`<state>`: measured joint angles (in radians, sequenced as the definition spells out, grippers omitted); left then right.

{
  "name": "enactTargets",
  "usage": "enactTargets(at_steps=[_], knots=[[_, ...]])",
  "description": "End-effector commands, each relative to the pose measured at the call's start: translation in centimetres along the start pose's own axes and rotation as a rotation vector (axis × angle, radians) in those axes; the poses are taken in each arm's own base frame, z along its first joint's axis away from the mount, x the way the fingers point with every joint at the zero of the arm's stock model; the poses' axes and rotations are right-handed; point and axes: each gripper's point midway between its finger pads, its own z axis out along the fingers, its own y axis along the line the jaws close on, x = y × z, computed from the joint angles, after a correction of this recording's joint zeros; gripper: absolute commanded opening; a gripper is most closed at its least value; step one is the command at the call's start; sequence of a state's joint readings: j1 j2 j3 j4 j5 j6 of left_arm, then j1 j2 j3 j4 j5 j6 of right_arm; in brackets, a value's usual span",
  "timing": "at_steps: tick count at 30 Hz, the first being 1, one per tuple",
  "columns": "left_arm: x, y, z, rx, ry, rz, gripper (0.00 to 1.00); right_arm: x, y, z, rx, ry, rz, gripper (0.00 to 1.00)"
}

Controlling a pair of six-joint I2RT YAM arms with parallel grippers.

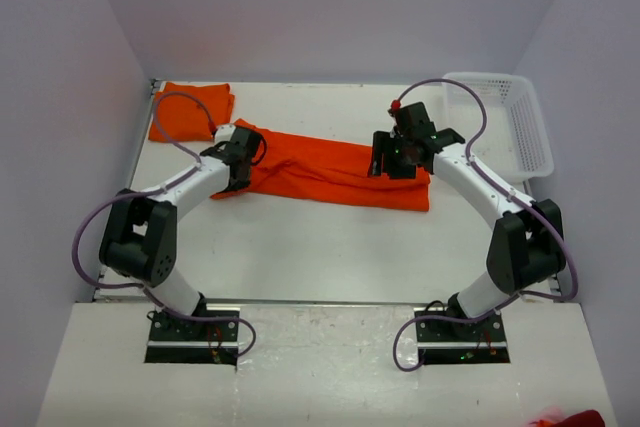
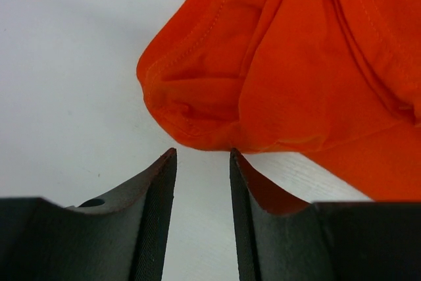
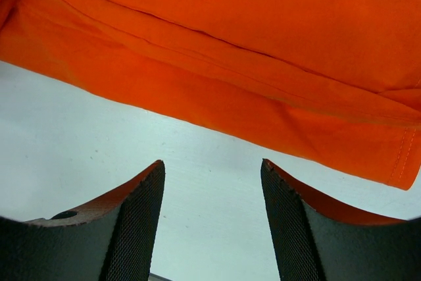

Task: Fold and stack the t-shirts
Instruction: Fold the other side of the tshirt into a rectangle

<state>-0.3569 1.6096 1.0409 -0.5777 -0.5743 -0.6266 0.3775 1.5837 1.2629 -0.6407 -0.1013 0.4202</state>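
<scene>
Two arms flank long shirt (image 1: 320, 169) on desk (image 1: 330, 257)
Basket (image 1: 535, 137) far R, folded shirt (image 1: 190, 112) in far-L corner, both close to arms. L gripper (image 2: 202, 153) at long shirt's L end: narrowly parted, empty, cloth just beyond tips. R gripper (image 3: 212, 162) at R end: wide apart, empty, hem just ahead.

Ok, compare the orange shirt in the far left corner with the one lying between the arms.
The corner shirt is folded into a compact near-square; the middle shirt lies as a long, rumpled strip. The corner shirt sits close to the left end effector; the middle shirt has the open left end effector at one end and the open right end effector by the other. Both are plain bright orange.
</scene>
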Motion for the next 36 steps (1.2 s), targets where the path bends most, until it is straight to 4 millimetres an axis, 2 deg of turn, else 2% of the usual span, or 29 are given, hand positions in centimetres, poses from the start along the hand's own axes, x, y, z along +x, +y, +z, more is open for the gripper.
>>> enactTargets(at_steps=[1, 10, 21, 25, 26, 27, 28, 29, 36], knots=[[-2.8, -1.1, 0.9, 0.009, -0.037, -0.024, 0.39, -0.9, 0.9, -0.9, -0.046, -0.043, -0.017, 0.61], [-3.4, -2.6, 1.5, 0.057, -0.031, -0.015, 0.39, -0.7, 0.6, -1.0, -0.040, -0.047, -0.016, 0.61], [-4.0, -1.5, 3.7, 0.041, 0.002, -0.057, 0.38, -0.4, 0.7, -0.8, -0.051, -0.039, -0.012, 0.61], [-3.9, -1.4, 4.5, 0.047, 0.017, -0.076, 0.27, -0.4, 0.9, -0.9, -0.060, -0.034, -0.012, 0.61], [-3.9, -1.5, 4.7, 0.047, 0.015, -0.079, 0.18, -0.3, 1.1, -0.9, -0.067, -0.027, -0.012, 0.61], [-4.0, -1.6, 4.7, 0.051, 0.013, -0.081, 0.18, -0.3, 1.0, -0.8, -0.066, -0.024, -0.011, 0.61], [-4.0, -1.6, 4.8, 0.054, 0.016, -0.085, 0.05, -0.2, 1.1, -0.8, -0.071, -0.022, -0.008, 0.61], [-4.1, -1.7, 4.9, 0.058, 0.014, -0.087, 0.00, -0.2, 1.1, -0.6, -0.070, -0.017, -0.006, 0.61], [-5.4, -2.5, 4.7, 0.086, -0.017, -0.098, 0.00, 0.4, 1.0, 0.2, -0.069, 0.006, 0.000, 0.61]])
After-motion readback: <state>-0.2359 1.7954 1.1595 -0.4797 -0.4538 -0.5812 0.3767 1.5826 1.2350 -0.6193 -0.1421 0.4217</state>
